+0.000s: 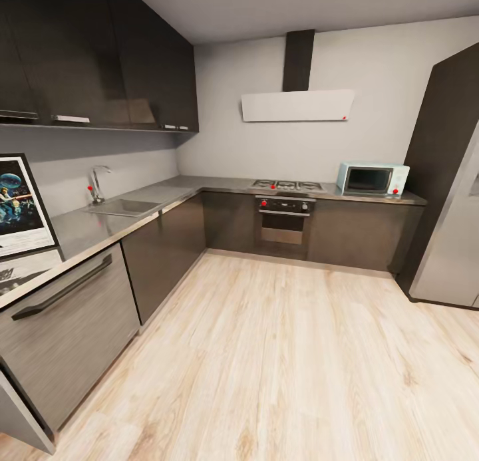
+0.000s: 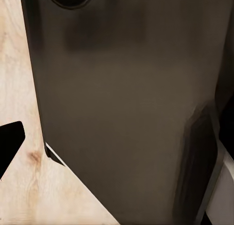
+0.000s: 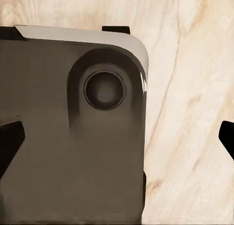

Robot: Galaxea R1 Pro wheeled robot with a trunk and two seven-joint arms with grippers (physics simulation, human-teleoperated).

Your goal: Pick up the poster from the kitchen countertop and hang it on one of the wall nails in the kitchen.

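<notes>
The poster (image 1: 18,205) stands upright against the wall at the far left of the head view, black-framed with a white border and dark blue artwork. It rests on the kitchen countertop (image 1: 100,225), whose glossy grey top shows a faint reflection of it. The left edge of the picture cuts the poster off. My right gripper (image 3: 117,142) hangs open over the wooden floor and my own dark base, its black fingertips (image 3: 10,144) far apart. My left gripper (image 2: 117,147) also looks open, with one black fingertip (image 2: 9,142) at the picture's edge.
The L-shaped worktop carries a sink (image 1: 123,207) with a tap (image 1: 96,181), a hob (image 1: 287,184) over an oven (image 1: 285,221), and a pale blue microwave (image 1: 371,178). A tall fridge (image 1: 452,235) stands at the right. Light wooden floor (image 1: 279,354) lies open ahead.
</notes>
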